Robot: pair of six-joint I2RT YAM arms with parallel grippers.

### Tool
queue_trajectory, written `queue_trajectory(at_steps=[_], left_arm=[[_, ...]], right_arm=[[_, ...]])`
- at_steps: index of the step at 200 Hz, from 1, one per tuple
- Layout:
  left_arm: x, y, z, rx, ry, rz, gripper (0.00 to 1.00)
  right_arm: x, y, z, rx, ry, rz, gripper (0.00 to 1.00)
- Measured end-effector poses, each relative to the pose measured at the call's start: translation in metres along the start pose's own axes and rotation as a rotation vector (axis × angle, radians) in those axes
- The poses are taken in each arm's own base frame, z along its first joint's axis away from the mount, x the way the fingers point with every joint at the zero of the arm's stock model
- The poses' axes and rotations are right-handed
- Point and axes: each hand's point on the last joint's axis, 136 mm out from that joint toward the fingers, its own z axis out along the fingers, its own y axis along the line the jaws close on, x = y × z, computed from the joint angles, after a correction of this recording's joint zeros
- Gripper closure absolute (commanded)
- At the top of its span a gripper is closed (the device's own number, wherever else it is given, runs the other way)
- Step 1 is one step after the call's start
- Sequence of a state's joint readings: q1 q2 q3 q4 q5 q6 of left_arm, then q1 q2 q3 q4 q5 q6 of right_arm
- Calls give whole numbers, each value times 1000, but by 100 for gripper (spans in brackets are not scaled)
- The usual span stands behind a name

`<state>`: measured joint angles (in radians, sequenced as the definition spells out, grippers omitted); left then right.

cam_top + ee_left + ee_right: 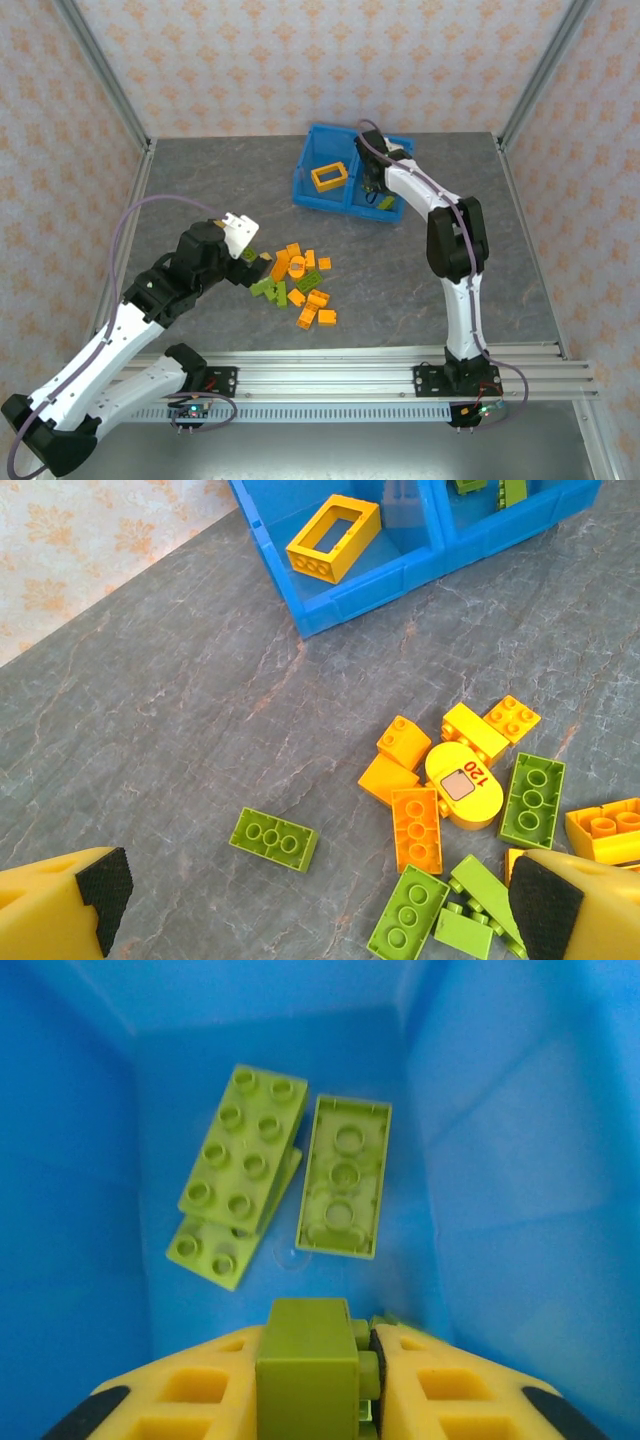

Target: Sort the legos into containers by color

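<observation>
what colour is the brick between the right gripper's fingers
The brick is lime green, clearest in the right wrist view.

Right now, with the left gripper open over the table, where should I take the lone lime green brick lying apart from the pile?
Take the lone lime green brick across its two long sides, from straight above. It lies flat, studs down, clear of the pile, so both sides look free. The left gripper would likely need turning to span its short width.
</observation>
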<state>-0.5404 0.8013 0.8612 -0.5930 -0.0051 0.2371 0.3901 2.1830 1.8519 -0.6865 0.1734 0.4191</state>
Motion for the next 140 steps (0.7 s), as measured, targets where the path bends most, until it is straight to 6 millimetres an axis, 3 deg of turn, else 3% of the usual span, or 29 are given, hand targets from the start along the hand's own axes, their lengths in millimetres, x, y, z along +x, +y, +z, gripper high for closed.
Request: queue_trajectory(at_steps=[24,48,75,103,119,140], left_arm=[[0,0,0,0,0,0,0],[0,0,0,0,1,-2,0],[3,2,4,-13,18,-16,0],[9,25,12,-150,72,-128,0],[13,44,15,-254,119,-257,0],[22,68,23,-355,179,-469,0]], right_arm=[[5,1,0,-10,28,8,58],[4,2,-5,-19,29,10,56],[-8,1,-27,-45,3,23,56],[-25,-7,-88,-142,-67,71,49],[-31,-22,-141,-226,-138,110,41],[-31,-51,-208,-330,-251,159,22]])
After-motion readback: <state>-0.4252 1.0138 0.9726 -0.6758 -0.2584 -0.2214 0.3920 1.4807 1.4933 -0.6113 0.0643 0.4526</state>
